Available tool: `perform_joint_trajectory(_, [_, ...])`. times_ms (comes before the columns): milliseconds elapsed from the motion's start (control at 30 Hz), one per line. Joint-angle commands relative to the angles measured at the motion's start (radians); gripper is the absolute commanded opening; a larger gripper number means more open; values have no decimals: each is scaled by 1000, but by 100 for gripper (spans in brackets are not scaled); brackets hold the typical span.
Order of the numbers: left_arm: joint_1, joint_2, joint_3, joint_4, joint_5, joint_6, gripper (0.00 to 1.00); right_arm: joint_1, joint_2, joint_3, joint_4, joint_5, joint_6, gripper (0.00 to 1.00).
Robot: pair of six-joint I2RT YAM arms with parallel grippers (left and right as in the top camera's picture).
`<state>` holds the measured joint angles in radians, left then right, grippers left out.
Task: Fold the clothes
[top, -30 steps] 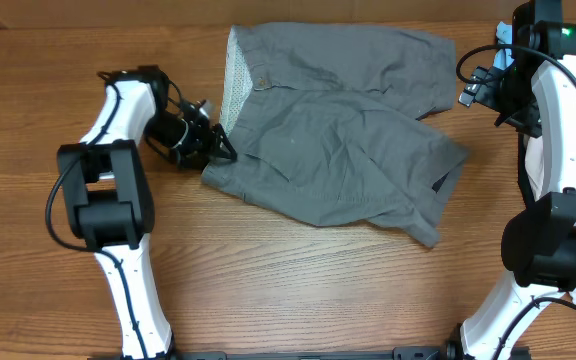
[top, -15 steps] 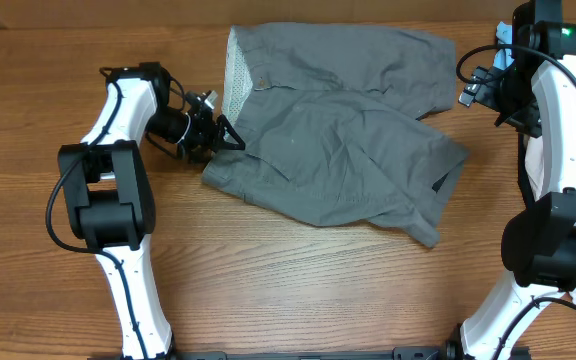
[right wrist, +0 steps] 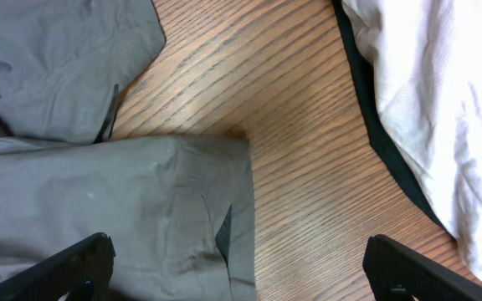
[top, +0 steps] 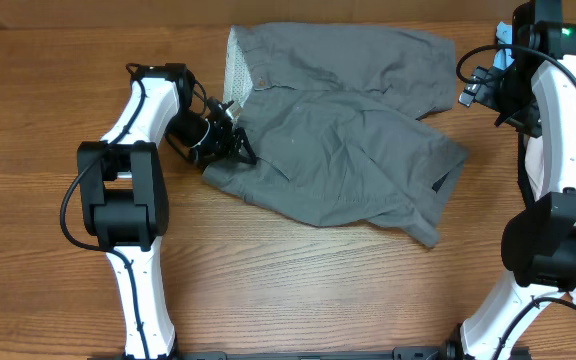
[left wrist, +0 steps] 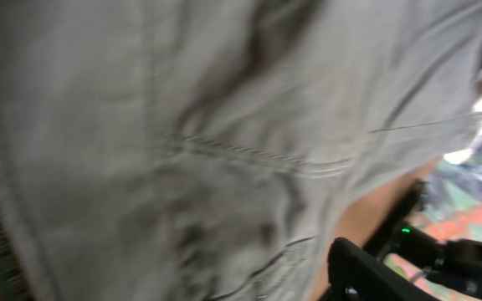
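While open right at the waist end of the shorts point(top: 338, 150), use the left end effector point(top: 233, 136); right end effector point(right wrist: 245, 266) open too, beside the leg end.

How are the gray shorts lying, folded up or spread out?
Spread out, not neatly folded. The gray shorts lie rumpled on the table, both legs showing, one partly overlapping the other.
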<state>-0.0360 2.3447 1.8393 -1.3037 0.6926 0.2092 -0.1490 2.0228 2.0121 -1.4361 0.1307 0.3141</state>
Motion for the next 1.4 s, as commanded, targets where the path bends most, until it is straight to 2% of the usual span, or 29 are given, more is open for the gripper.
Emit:
perform_joint_trajectory(0, [-4, -37, 24, -2, -102, -27, 66, 0, -1, 4, 2, 0, 5, 100])
perform_joint_trajectory(67, [-2, -37, 24, -2, -101, -27, 58, 0, -1, 4, 2, 0, 5, 100])
perform_joint_trajectory(100, [-1, -37, 24, -2, -101, -27, 50, 0, -1, 4, 2, 0, 5, 100])
perform_joint_trajectory(133, [-1, -37, 24, -4, -100, -26, 38, 0, -1, 4, 2, 0, 5, 100])
perform_joint_trajectory(167, [-1, -37, 24, -5, -100, -26, 21, 0, -1, 4, 2, 0, 5, 100])
perform_joint_trajectory(200, [-1, -37, 24, -5, -98, -25, 13, 0, -1, 4, 2, 0, 5, 100])
perform_joint_trajectory(233, [-1, -38, 25, -4, -95, -22, 10, 0, -1, 4, 2, 0, 5, 100])
perform_joint_trajectory(433, [0, -38, 40, -1, -38, -12, 18, 0, -1, 4, 2, 0, 5, 100])
perform_joint_trajectory(467, [0, -38, 40, -2, -27, -6, 17, 0, -1, 4, 2, 0, 5, 100])
perform_joint_trajectory(533, [0, -39, 40, -8, 0, -5, 5, 0, -1, 4, 2, 0, 5, 100])
perform_joint_trajectory(667, [3, -66, 42, -47, 89, 31, 4, 0, -1, 4, 2, 0, 5, 100])
perform_joint_trajectory(767, [4, -115, 42, -74, 96, 32, 4, 0, -1, 4, 2, 0, 5, 100])
perform_joint_trajectory(867, [-2, -178, 42, -109, 43, 28, 4, 0, -1, 4, 2, 0, 5, 100])
perform_joint_trajectory(1067, [-36, -208, 33, -177, -193, -71, 6, 0, -1, 4, 2, 0, 5, 100])
perform_joint_trajectory(1233, [-84, -206, -68, -97, -326, -183, 12, 0, -1, 4, 2, 0, 5, 100])
perform_joint_trajectory(1300, [-97, -206, -134, -49, -346, -211, 13, 0, -1, 4, 2, 0, 5, 100])
perform_joint_trajectory(1367, [-106, -206, -200, -23, -371, -226, 8, 0, -1, 4, 2, 0, 5, 100])
